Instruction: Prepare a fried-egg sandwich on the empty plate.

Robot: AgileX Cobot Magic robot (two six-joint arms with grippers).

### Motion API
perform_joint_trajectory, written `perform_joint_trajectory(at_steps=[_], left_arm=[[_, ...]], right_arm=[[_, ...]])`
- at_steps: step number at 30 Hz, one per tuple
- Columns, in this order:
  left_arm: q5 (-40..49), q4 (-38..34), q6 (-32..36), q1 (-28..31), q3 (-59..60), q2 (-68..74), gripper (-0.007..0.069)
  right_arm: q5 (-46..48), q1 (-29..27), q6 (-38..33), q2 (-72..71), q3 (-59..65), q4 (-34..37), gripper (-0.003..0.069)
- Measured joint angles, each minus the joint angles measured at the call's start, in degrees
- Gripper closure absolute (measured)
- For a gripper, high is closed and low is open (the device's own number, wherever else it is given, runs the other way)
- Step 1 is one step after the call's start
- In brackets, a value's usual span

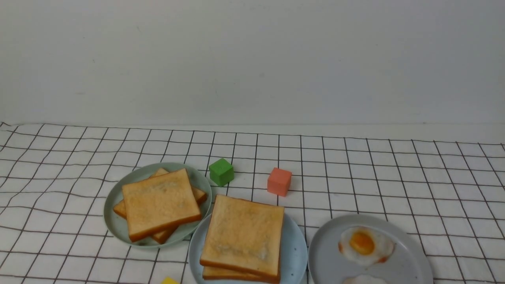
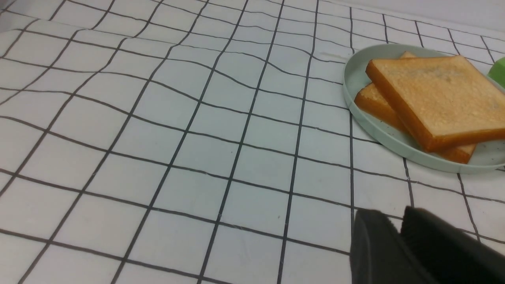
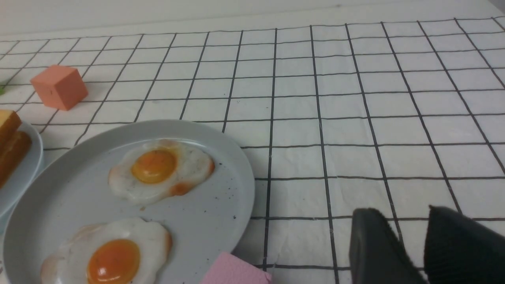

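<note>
Only the finger ends of each gripper are seen, in the wrist views alone. The left gripper (image 2: 400, 227) is shown as two matte black fingers (image 2: 375, 248) with rounded tips, and the right gripper (image 3: 410, 221) likewise; one right finger (image 3: 457, 244) appears finely textured, perhaps ribbed padding, though blur prevents certainty

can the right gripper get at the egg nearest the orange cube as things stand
Probably yes. The right gripper hangs over bare cloth beside the grey plate, holding nothing. The fried egg lies flat and uncovered, with nothing between them; the plate's low rim should not block a descent from above.
</note>
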Motion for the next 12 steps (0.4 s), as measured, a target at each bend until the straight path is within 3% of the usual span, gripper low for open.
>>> perform_joint_trajectory(at_steps=[12], left_arm=[[0.0, 0.0, 0.0, 0.0, 0.0, 0.0, 0.0496]], right_arm=[[0.0, 0.0, 0.0, 0.0, 0.0, 0.0, 0.0431]])
